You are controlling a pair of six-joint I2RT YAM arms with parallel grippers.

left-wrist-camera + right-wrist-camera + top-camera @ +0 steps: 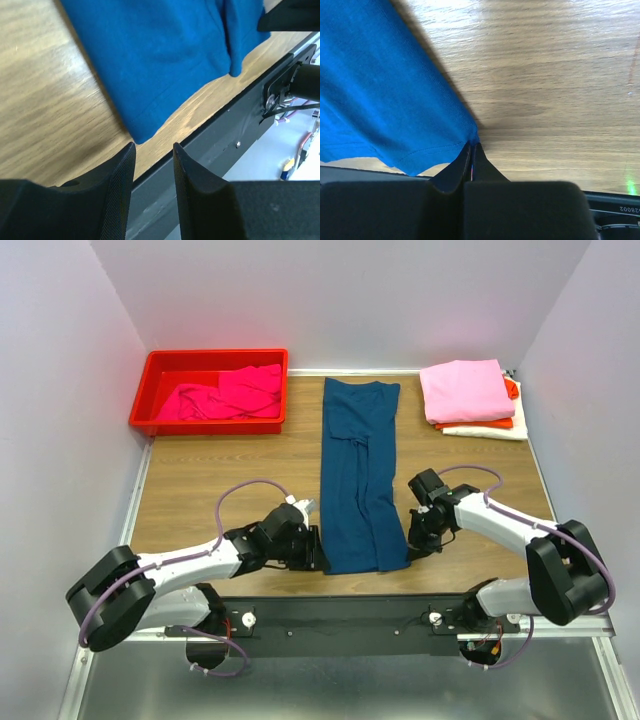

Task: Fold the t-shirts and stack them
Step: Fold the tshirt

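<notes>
A dark navy t-shirt (358, 475), folded into a long narrow strip, lies down the middle of the table. It shows blue in the left wrist view (165, 55) and the right wrist view (380, 90). My right gripper (414, 540) is shut on the shirt's near right hem edge (471, 142). My left gripper (316, 548) is open and empty at the shirt's near left corner, the corner just ahead of its fingertips (129, 155). A folded stack with a light pink tee (466, 390) on orange and cream ones sits at the back right. Magenta tees (228, 395) lie in the bin.
A red plastic bin (160, 390) stands at the back left. The table's black front rail (235, 135) runs just beyond the shirt's near end. White walls close in the left, back and right sides.
</notes>
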